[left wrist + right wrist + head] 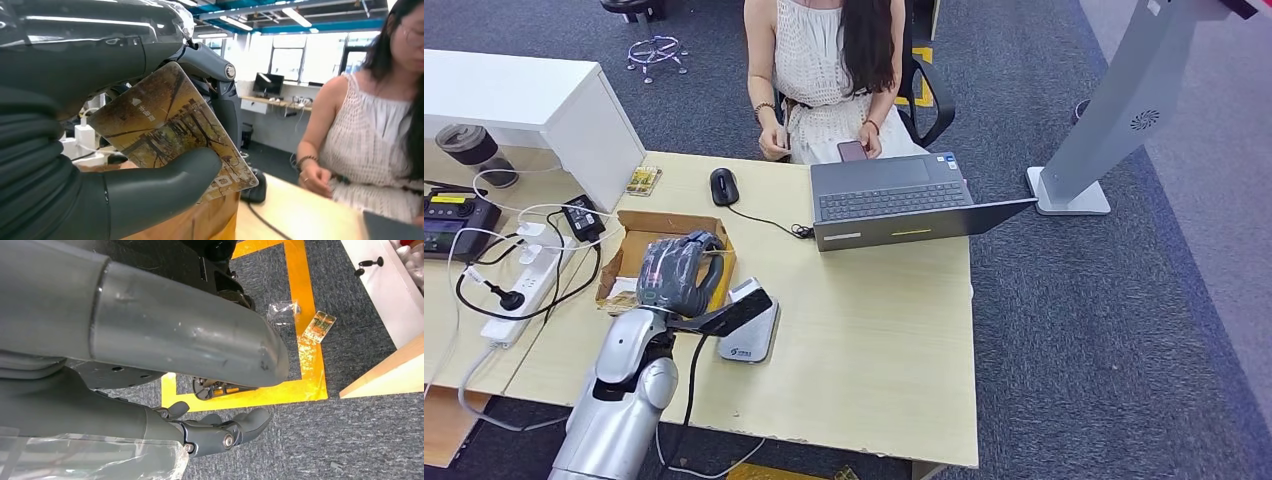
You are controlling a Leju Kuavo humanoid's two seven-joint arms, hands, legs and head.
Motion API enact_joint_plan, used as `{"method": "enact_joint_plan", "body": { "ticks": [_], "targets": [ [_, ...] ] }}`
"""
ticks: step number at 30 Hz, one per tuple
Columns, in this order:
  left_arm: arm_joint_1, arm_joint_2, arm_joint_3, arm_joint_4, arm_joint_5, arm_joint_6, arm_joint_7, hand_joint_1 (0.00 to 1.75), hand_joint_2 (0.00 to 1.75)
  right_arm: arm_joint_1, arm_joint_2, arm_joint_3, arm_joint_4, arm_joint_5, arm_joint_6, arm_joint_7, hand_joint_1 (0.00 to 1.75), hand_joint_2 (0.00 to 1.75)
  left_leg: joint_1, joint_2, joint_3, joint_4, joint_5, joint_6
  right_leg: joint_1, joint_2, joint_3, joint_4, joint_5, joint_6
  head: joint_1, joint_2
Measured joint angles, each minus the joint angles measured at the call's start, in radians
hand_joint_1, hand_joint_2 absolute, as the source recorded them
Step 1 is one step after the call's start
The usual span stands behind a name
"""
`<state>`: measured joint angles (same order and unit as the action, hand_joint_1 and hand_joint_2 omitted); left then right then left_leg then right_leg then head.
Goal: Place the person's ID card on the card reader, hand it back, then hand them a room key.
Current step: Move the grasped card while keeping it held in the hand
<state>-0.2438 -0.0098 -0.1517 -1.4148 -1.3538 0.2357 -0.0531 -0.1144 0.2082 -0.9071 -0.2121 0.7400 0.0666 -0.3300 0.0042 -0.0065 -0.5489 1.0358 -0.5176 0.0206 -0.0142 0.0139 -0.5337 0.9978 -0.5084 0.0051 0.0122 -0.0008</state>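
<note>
step: judged to be the last one, handing over a room key; left hand sits over the cardboard box at centre-left of the head view with a card already in it
left hand: thumb presses a room key card against the darker fingers; card is brown-gold with a tree-like print, tilted, one corner poking out toward the person
right hand: hangs over the floor, fingers loosely curled, nothing in it
card reader: white wedge, just right of the left hand in the head view, near the desk's front edge; can't tell if anything lies on it
person: seated at top centre of the head view, behind the desk, looking at a phone held in one hand
next move: probably lift clear of the box, reach across to the far edge, card edge first; one of the person's hands is busy, so the grip should hold until they take it
surface: light wood desk; open laptop right of centre, mouse, power strip and cables at left
room: grey carpet, yellow floor tape, grey kiosk stand upper right; office windows behind the person in the left wrist view
</note>
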Motion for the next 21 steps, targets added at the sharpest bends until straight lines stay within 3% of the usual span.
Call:
{"method": "enact_joint_plan", "body": {
  "ticks": [21],
  "targets": [
    [-0.001,0.001,-0.015,0.149,-0.029,-0.068,0.046,1.75,1.75,0.0,0.0,0.0,0.0,0.002,-0.001,0.012,0.0,0.0,0.0,0.0,0.0,0.0,0.0,0.0,0.0,0.0,0.0,0.0,0.0,0.0,0.0,0.0]
  ]
}}
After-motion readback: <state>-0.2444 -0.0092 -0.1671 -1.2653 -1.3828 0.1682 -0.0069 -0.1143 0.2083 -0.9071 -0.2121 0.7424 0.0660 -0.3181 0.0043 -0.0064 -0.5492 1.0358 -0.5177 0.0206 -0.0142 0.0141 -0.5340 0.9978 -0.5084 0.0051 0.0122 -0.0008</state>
